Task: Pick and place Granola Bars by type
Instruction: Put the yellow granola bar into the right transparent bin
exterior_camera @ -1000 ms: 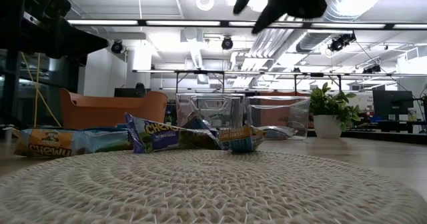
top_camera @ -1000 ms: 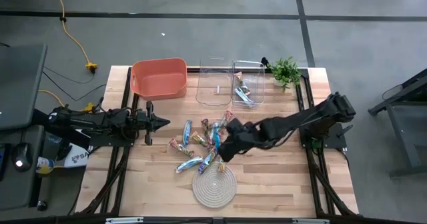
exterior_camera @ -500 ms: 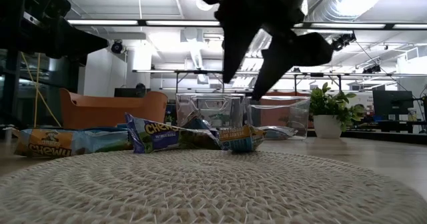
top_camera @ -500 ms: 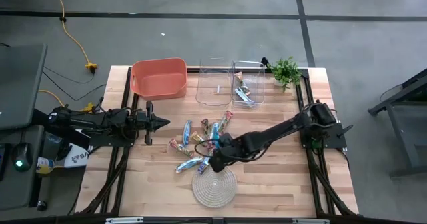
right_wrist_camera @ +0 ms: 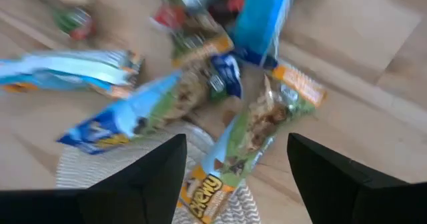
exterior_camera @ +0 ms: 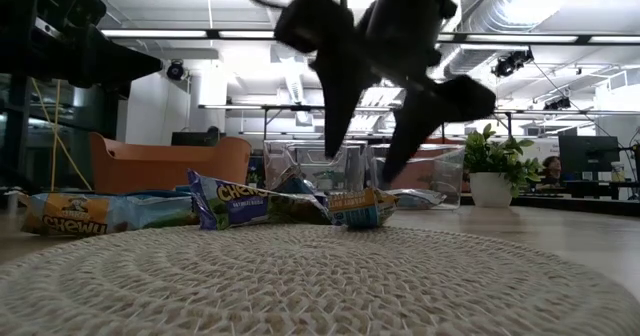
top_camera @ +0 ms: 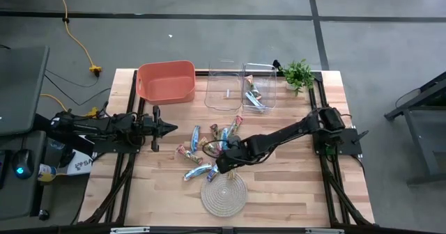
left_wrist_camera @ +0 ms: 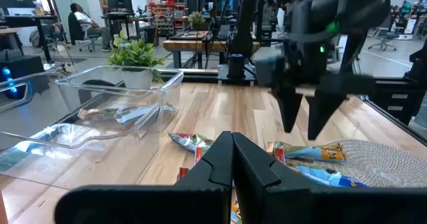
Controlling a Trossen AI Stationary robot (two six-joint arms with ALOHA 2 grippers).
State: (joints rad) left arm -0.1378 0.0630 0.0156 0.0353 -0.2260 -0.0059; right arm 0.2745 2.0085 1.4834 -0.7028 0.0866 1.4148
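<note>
Bar (right_wrist_camera: 243,141) at the mat's (top_camera: 224,194) edge lies lengthwise between the wide-open, empty right gripper's (right_wrist_camera: 235,174) jaws; left gripper (top_camera: 166,128), shut, waits well away.

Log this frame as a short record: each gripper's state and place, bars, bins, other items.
right gripper: open, lowered over the loose granola bars, holding nothing
left gripper: shut, waiting at the table's left side
right clear bin: holds a few bars
left clear bin: no bars visible
orange bin: no bars visible
rope mat: near front edge
potted plant: back right corner
</note>
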